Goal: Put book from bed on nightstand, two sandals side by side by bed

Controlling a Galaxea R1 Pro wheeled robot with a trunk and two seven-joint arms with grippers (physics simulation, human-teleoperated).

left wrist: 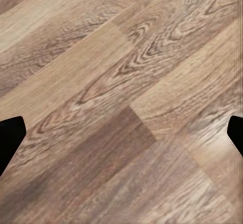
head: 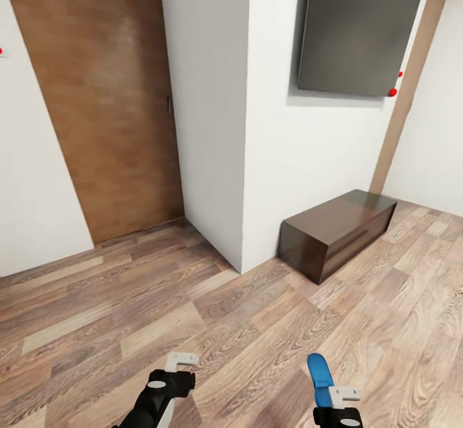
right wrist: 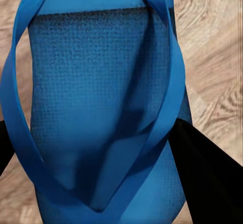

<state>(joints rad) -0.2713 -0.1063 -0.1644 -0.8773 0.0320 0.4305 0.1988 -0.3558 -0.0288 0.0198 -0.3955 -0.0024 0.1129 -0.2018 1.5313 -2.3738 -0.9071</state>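
**One sandal in hand, robot between places**

The right hand (head: 335, 399) is clamped on a blue sandal (head: 318, 371), which stands up out of it above the wood-plank floor (head: 193, 325). The left hand (head: 182, 363) carries nothing, its fingers spread wide. The robot faces a white wall corner (head: 244, 158), a wooden door (head: 103, 93) and a long low dark bench (head: 337, 232), so judging by this, the carried sandal has yet to be set down; how the rest of the task stands cannot be told.

The right wrist view adds the sandal's textured footbed (right wrist: 96, 92) and strap (right wrist: 167, 82) close up, while the left wrist view confirms bare planks between that hand's dark fingertips (left wrist: 10, 135).
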